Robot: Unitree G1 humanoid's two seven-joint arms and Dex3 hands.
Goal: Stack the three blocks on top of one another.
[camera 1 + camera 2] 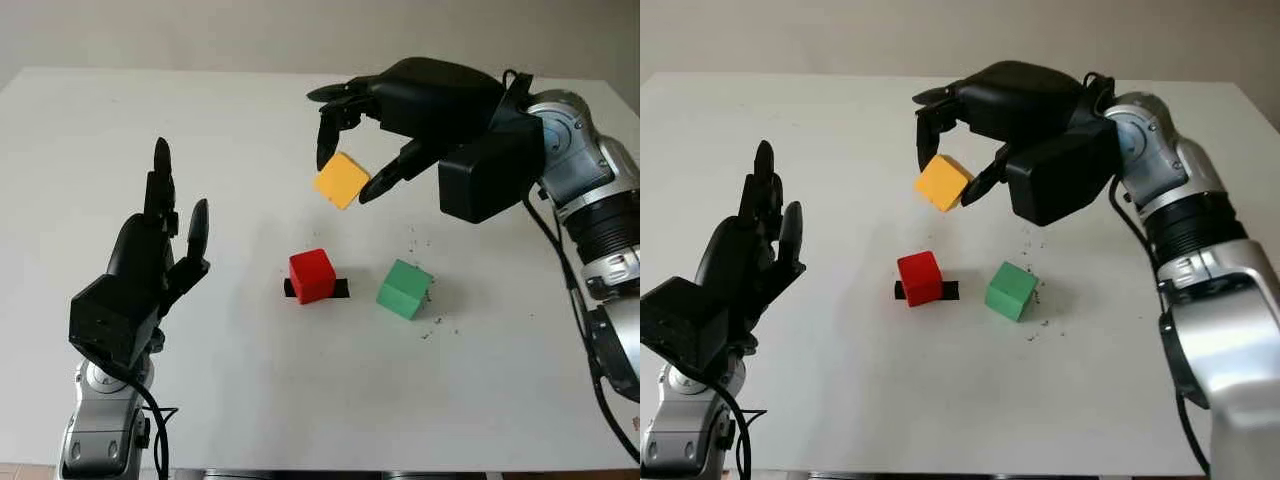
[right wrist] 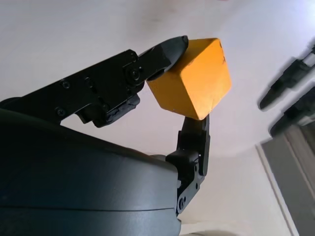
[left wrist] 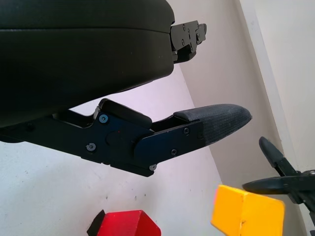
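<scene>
closest to the head camera, the left hand (image 1: 160, 245) stands at the near left of the white bench (image 1: 120, 140), raised above the surface with its fingers pointing up and away; it is open and holds nothing. its silver forearm comes up from the bottom left edge with a black cable hanging beside it.

farther in, near the middle of the bench, the red block (image 1: 312, 275) sits on a short black strip (image 1: 340, 289) that pokes out on both sides of it. just to its right, apart from it and turned a little, the green block (image 1: 404, 288) rests on the bench, with a scatter of small dark specks (image 1: 432, 325) on the surface around and behind it.

above and behind these two, the right hand (image 1: 350, 150) reaches in from the right side, its black shell and silver arm stretching back toward the right edge. it grips the yellow block (image 1: 341, 180), which is off the bench and tilted so that one corner points down. in the right wrist view the yellow block (image 2: 194, 78) is pinched between one fingertip pressing on its upper edge and another finger bearing on its lower face. the block hangs a little behind and to the right of the red one, clear of both blocks below. none of the three blocks is stacked on another.
</scene>
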